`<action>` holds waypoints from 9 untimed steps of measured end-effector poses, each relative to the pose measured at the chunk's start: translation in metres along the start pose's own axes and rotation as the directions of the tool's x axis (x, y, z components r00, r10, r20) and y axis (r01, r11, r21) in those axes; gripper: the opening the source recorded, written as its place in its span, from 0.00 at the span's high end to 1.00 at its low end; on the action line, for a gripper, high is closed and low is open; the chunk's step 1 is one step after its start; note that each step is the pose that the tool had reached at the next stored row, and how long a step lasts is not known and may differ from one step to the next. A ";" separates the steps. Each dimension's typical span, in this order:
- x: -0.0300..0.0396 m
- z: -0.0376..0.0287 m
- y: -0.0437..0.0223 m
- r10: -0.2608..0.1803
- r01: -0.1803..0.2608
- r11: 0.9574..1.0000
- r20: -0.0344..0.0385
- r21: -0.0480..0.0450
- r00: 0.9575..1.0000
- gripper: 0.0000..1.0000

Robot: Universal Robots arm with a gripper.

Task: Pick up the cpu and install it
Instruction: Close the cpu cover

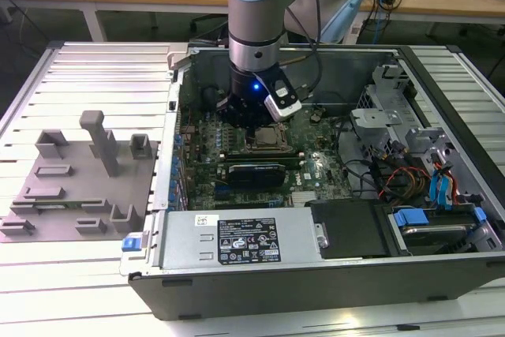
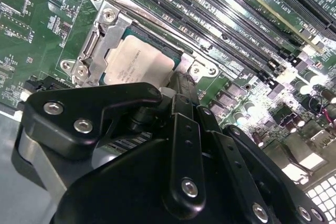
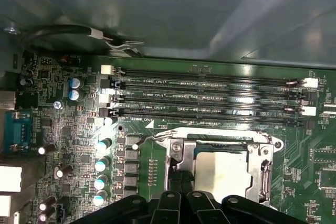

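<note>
The pincer hangs low over the socket, its tip down at one edge of the cpu. It is closed, but I cannot tell whether it touches the chip. The cpu lies flat inside the socket with its pale metal top up and the socket's metal frame around it. In both wrist views most of that top is in plain sight, just beside the pincer's tip and not under it. A thin lever runs along one side of the socket. The memory slots lie in dark parallel rows just beyond the socket, on the same green board. In the exterior view the arm stands upright above the socket, reaching down into the open case. A silver box sits inside the case, nearer the camera than the socket. A grey plate lies outside the case, well to the exterior view's left of the socket, on the slatted worktop.
</note>
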State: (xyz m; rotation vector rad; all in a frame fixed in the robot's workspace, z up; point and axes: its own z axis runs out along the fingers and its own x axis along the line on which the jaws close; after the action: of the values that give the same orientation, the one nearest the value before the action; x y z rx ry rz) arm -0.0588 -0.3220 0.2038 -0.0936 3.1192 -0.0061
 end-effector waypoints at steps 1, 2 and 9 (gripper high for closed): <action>0.0000 0.0000 0.0000 -0.002 0.002 1.000 0.000 0.000 1.000 0.89; 0.0000 0.0000 -0.0001 -0.002 0.002 1.000 0.000 0.000 1.000 0.89; 0.0000 -0.0028 -0.0001 -0.003 0.003 1.000 0.000 0.000 1.000 0.89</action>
State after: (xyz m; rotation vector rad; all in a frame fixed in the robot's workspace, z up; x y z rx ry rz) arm -0.0589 -0.3221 0.2067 -0.0989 3.1189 -0.0059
